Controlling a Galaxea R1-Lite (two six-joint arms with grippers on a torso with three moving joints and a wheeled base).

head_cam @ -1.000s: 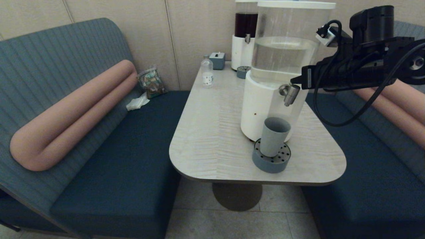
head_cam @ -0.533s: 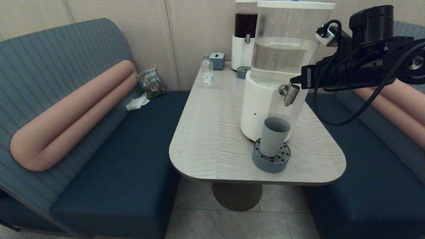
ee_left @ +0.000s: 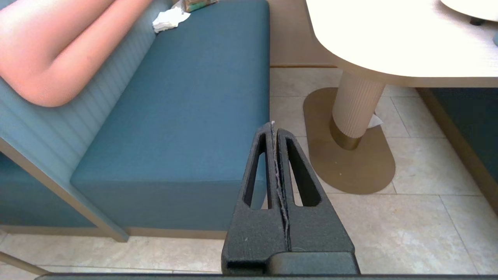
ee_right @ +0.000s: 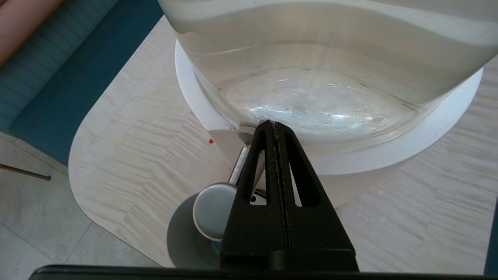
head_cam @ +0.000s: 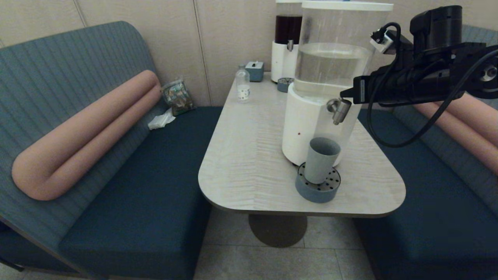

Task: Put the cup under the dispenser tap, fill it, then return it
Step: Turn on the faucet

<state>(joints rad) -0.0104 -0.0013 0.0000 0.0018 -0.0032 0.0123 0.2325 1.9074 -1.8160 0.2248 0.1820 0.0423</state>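
I see the cup [head_cam: 321, 159], matte grey-blue and tapered, upright on the perforated tray [head_cam: 318, 189] near the surface's [head_cam: 249, 171] front edge, below the dispenser tap [head_cam: 339, 110]. My right gripper [head_cam: 344, 94], fingers together, sits at the tap. My left gripper [ee_left: 273, 128], fingers together, hangs over the floor [ee_left: 420, 217].

My black right gripper [ee_right: 274, 126], its fingers pressed together, sits with its tip against the clear tank [ee_right: 323, 77] where it meets the white base, right above the brushed-metal cylindrical tap [ee_right: 213, 210] over the pale wood-grain counter [ee_right: 132, 155].

cup [head_cam: 321, 159] grey-blue; tray [head_cam: 318, 187] grey-blue, perforated; tap [head_cam: 339, 109] brushed metal; table [head_cam: 249, 155] pale wood-grain
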